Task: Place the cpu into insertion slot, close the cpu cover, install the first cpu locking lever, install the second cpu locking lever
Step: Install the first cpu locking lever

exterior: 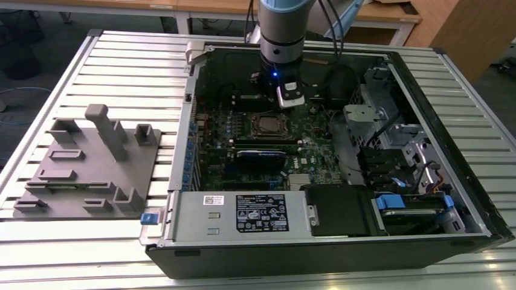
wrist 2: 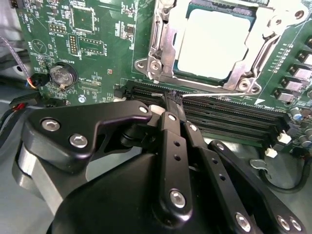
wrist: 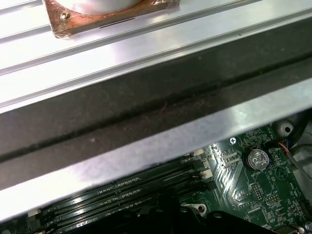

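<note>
Gripper (wrist 2: 174, 97): we see its fingers (wrist 2: 170, 141) pressed together, tips near the cpu cover (wrist 2: 163, 46).
Cpu (wrist 2: 214, 44): we see it lying flat inside the cover's window.

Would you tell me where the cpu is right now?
In the second wrist view the cpu lies framed by the cpu cover, right beside the long memory slots.

1. This looks like a robotics lab or test workshop: a robot arm (exterior: 281, 30) reaches down over a table (exterior: 121, 66) built of silver slatted metal profiles.
2. An open desktop computer case (exterior: 322, 257) lies on its side on the table, its motherboard (exterior: 318, 166) exposed.
3. A grey fixture plate (exterior: 81, 181) with moulded holders sits by the table's edge on the exterior view's left.
4. Wooden desks (exterior: 209, 6) stand behind the table.
</note>
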`<control>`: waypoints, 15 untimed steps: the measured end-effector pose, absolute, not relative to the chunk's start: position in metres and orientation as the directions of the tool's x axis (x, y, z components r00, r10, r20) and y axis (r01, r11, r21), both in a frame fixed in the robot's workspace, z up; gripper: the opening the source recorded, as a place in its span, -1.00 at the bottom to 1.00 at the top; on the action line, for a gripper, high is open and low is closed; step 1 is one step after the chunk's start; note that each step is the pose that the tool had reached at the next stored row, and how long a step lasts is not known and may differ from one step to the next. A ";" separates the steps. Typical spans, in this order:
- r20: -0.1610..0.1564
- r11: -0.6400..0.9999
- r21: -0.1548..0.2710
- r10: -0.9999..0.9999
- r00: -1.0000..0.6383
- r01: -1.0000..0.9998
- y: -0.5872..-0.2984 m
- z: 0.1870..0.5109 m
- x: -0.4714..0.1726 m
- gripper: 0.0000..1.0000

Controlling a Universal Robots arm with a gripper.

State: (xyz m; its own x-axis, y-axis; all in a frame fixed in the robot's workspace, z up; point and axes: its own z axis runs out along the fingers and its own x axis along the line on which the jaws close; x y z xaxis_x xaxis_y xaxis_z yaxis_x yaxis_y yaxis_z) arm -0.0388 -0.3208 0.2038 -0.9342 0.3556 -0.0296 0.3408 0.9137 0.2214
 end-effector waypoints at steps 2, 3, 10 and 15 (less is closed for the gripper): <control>-0.029 0.913 0.221 0.356 -0.934 0.342 -0.321 0.204 -0.040 -0.79; -0.029 0.913 0.221 0.358 -0.933 0.343 -0.321 0.204 -0.040 -0.79; -0.030 0.909 0.222 0.369 -0.929 0.354 -0.320 0.203 -0.046 -0.79; -0.036 0.907 0.224 0.372 -0.927 0.356 -0.320 0.202 -0.047 -0.79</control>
